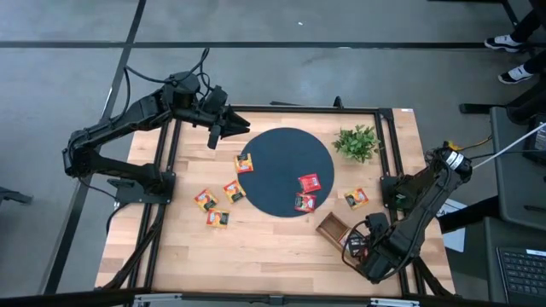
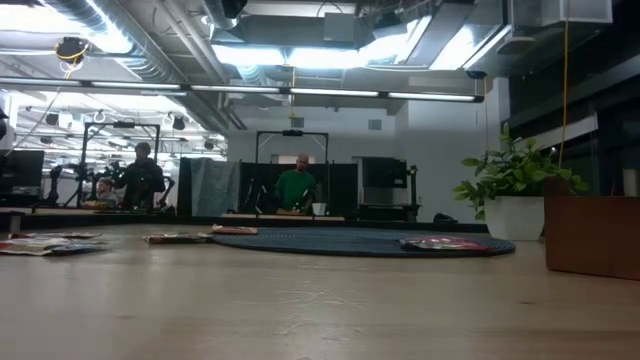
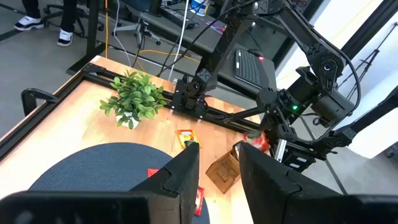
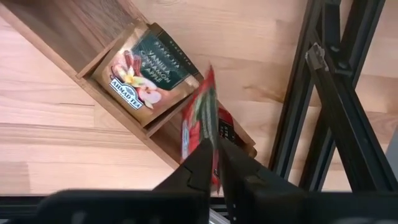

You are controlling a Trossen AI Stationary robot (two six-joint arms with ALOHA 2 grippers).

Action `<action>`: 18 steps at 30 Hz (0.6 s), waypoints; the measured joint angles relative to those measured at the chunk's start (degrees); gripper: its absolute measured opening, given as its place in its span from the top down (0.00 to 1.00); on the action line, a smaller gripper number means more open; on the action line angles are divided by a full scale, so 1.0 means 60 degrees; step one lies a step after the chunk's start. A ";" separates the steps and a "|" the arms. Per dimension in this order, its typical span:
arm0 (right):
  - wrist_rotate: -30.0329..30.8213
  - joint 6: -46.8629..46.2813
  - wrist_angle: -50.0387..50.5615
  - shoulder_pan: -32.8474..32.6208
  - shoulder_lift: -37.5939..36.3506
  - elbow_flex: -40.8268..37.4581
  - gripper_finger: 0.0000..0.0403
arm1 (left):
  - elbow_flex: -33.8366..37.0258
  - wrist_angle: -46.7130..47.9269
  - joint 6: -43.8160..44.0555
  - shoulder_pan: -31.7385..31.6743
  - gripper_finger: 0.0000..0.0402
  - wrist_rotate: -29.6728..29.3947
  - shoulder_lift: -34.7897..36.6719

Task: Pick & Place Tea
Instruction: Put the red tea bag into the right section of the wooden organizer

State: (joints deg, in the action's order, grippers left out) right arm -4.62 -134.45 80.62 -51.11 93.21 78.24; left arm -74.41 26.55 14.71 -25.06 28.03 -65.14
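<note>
Several small square tea packets lie flat: four left of the dark round mat (image 1: pixel 286 141), such as one at the mat's edge (image 1: pixel 245 163) and one nearer (image 1: pixel 217 218); two red ones on the mat (image 1: pixel 309 182); one right of it (image 1: pixel 356 198). My right gripper (image 4: pixel 217 152) hangs over the wooden tray (image 1: pixel 333 228) at the near right, shut on a red tea packet (image 4: pixel 200 118). A tan-and-dark-green packet (image 4: pixel 148 70) lies in a tray compartment. My left gripper (image 3: pixel 219 171) is open and empty above the table's far-left part (image 1: pixel 229 130). My right gripper pinches the red tea packet by one edge (image 4: pixel 210 138) between its two fingers, coming from above and pointing down. The packet stands edge-on below the fingertips, over the tray's end compartment (image 4: pixel 233 134). Whether its lower edge touches the tray, I cannot tell.
A small green plant in a white pot (image 1: pixel 357 142) stands at the far right beside the mat. Black frame rails (image 4: pixel 323 87) run close along the tray's right side. Bare wood (image 1: pixel 256 256) spans the near part of the table. People stand in the room beyond.
</note>
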 joint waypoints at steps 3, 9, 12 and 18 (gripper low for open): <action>-0.0007 -0.0011 -0.0004 0.0000 0.0000 0.0000 0.84 | 0.0000 0.0000 -0.0002 0.0000 0.72 -0.0004 0.0000; 0.0048 -0.0015 -0.0212 0.0054 0.0000 0.0000 0.72 | 0.0000 0.0000 0.0001 0.0000 0.72 -0.0004 0.0000; 0.0811 -0.0005 -0.0712 0.0213 -0.0080 0.0004 0.70 | 0.0000 0.0000 -0.0006 0.0000 0.72 -0.0002 0.0000; 0.3154 0.0473 -0.1827 0.0869 -0.0381 0.0007 0.70 | 0.0003 0.0205 -0.0372 0.0079 0.72 0.0070 -0.0006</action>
State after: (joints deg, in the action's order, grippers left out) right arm 14.30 -131.61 69.66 -45.90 90.92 78.28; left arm -74.39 27.77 12.48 -24.58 28.45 -65.18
